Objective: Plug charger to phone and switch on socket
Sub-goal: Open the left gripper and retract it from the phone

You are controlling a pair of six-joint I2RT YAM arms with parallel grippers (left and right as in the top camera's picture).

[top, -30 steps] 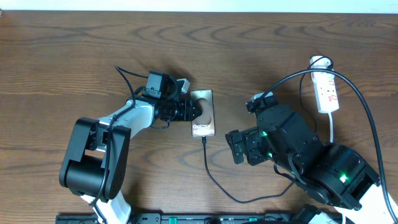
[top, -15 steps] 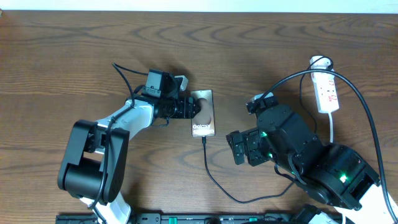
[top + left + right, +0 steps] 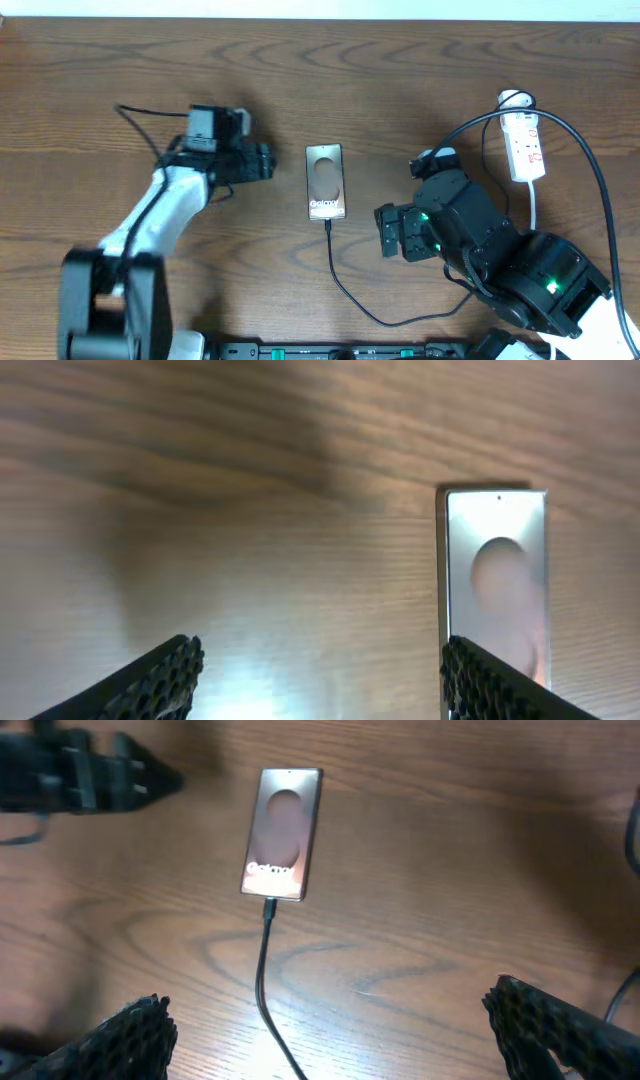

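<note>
The phone (image 3: 326, 181) lies flat on the wood table, its "Galaxy" end toward the front; it also shows in the left wrist view (image 3: 495, 585) and the right wrist view (image 3: 283, 833). The charger cable (image 3: 345, 290) runs from the phone's front end, its black tip (image 3: 268, 907) set against the phone's edge. The white socket strip (image 3: 525, 146) lies at the far right. My left gripper (image 3: 268, 163) is open and empty, left of the phone and apart from it. My right gripper (image 3: 384, 232) is open and empty, right of the cable.
The black cable loops over the right arm toward the socket strip (image 3: 590, 190). A white cord (image 3: 535, 208) runs from the strip toward the front. A black rail (image 3: 300, 350) lies along the table's front edge.
My left gripper has moved away from the phone's left edge and pulled back to the left. The phone stays in place. The right arm has barely moved.
</note>
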